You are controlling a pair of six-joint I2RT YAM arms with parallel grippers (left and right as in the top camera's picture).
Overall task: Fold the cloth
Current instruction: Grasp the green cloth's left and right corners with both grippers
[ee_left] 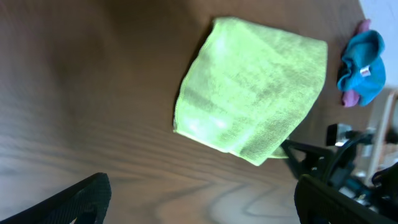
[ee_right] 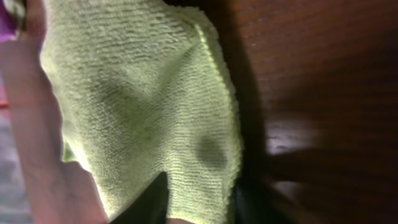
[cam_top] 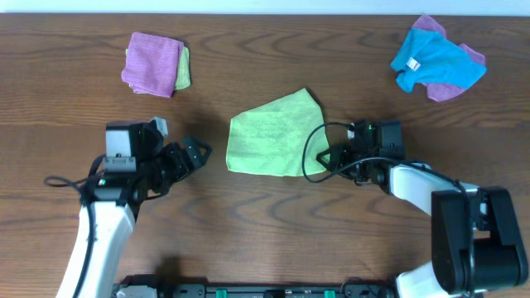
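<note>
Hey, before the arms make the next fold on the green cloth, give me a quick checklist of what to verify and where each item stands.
1. Green cloth lies flat on the table: ok.
2. Left gripper open and apart from the cloth: ok.
3. Right gripper at the cloth's right lower corner: ok.
4. Right gripper actually holding the cloth: cannot tell.
5. Purple stack and blue pile away from the fold area: ok.
</note>
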